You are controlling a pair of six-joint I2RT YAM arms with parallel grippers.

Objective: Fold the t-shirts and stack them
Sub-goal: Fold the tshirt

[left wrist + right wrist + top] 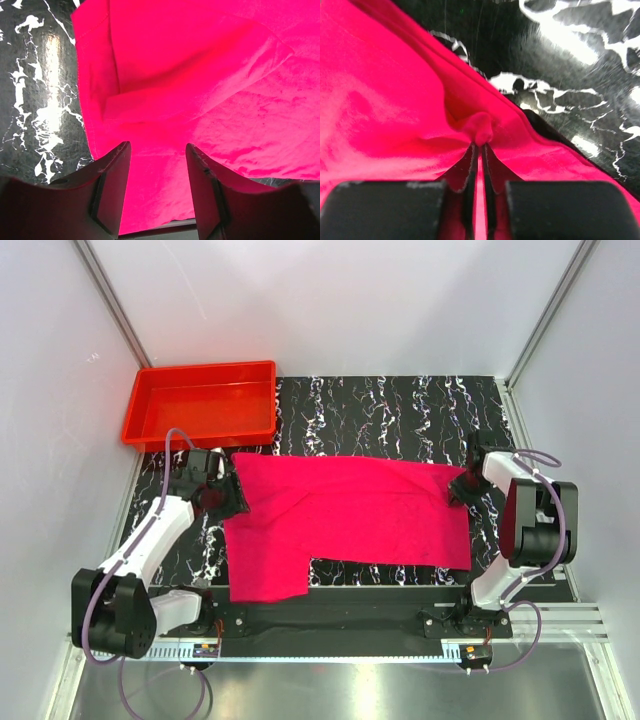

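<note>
The magenta-pink t-shirt (345, 518) lies spread on the black marbled table, one part hanging toward the near edge at the left. My left gripper (228, 498) is open at the shirt's left edge, its jaws apart over the cloth (200, 90), holding nothing. My right gripper (462, 487) is at the shirt's far right corner, shut on a pinched bunch of the cloth (481, 129). A folded sleeve shows in the left wrist view.
A red plastic tray (200, 402) stands at the back left of the table, just beyond the left gripper. The black marbled table (400, 410) shows behind the shirt. White enclosure walls stand at both sides.
</note>
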